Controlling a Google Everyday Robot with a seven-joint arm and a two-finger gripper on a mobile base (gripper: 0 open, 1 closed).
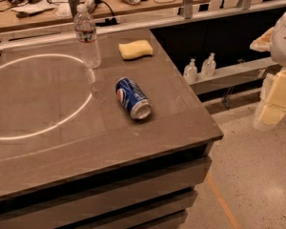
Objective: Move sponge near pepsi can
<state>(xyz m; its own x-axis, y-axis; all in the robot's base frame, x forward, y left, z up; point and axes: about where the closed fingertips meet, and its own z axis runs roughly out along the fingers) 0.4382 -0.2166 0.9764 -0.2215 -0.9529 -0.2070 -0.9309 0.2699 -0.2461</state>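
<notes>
From my seat the arm is mostly cut off at the right edge: I get only a pale rounded part high up and the cream-coloured gripper [275,104] below it, hanging over the floor well off the counter's right side, and I cannot tell whether it is open or closed or holding anything. The sponge [135,49] lies flat near the far edge of the counter [47,142], in plain sight and untouched. The pepsi can [133,98] lies on its side toward the middle-right of the top, its silver end turned toward me, apart from the sponge with bare counter between them. A clear water bottle [87,37] stands upright to the left of the sponge, near the back edge. The counter top is a dark brown slab with a bright ring of reflected light [43,128] across its left half, cut off at the left border. Behind it runs a wooden workbench [38,13] strewn with cables and small items I can't make out. Two small pump bottles [190,72] stand on a low ledge to the right, above a speckled floor [257,175] marked with an orange line [221,202].
</notes>
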